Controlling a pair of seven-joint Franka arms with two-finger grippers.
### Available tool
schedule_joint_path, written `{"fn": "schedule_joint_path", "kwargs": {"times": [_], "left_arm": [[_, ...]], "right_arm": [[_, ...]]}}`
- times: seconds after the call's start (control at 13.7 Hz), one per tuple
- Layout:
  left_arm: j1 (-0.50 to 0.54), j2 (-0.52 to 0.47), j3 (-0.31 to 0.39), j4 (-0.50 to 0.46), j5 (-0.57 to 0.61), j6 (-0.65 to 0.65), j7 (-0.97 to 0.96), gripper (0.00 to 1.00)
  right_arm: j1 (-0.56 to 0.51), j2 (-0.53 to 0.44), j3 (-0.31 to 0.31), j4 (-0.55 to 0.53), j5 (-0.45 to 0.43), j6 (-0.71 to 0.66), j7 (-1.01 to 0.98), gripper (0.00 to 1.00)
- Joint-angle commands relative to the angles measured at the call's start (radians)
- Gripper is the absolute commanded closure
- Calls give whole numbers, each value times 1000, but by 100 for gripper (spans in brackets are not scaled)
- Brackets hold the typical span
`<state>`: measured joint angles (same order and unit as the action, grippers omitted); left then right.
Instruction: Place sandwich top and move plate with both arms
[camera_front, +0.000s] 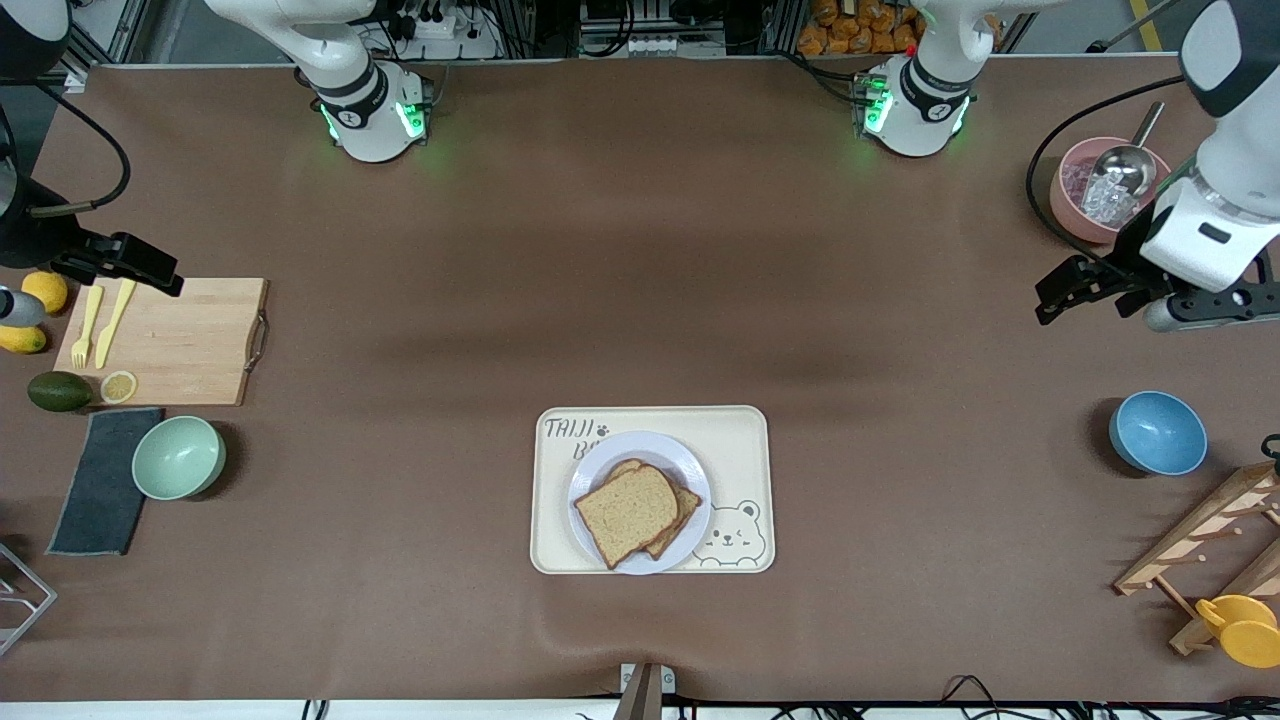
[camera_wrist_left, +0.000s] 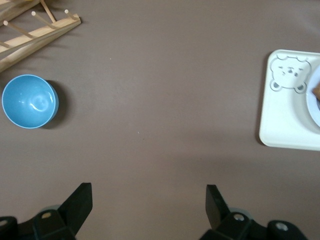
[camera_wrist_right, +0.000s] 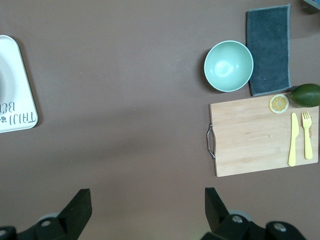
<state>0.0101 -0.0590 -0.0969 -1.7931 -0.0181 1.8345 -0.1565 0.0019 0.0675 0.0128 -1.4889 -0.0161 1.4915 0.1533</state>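
Note:
The sandwich top (camera_front: 627, 512), a tan-brown bread slice, lies on another slice (camera_front: 686, 508) on the pale plate (camera_front: 650, 442). The plate sits on the cream bear tray (camera_front: 745, 440) in the middle of the table, near the front camera. My left gripper (camera_front: 1058, 292) is open and empty, up over the bare mat at the left arm's end; it also shows in the left wrist view (camera_wrist_left: 148, 192), where the tray's corner (camera_wrist_left: 280, 120) appears. My right gripper (camera_front: 160, 276) is open and empty over the cutting board's edge, and in its wrist view (camera_wrist_right: 147, 196) it is over bare mat.
A blue bowl (camera_front: 1157, 432), a wooden rack (camera_front: 1210, 540) and a pink bowl with a scoop (camera_front: 1075, 200) are at the left arm's end. A cutting board (camera_front: 180, 340) with yellow cutlery, a green bowl (camera_front: 178, 457), a dark cloth (camera_front: 100, 480) and fruit are at the right arm's end.

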Motion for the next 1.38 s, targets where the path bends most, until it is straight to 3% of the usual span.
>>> {"fn": "schedule_joint_path", "kwargs": {"times": [0.0,0.22,1.31], "left_arm": [[-28,17,2,124,27,-145,34,0],[-33,14,2,182,26,-228,64,0],[-28,11,-11,202,43,-245,152,0]], "right_arm": [[-14,-2,7,-2,-1,-1,6,0],[-14,-2,7,-2,-1,-1,8,0],[-25,-2,7,-2,1,-1,9,0]]}}
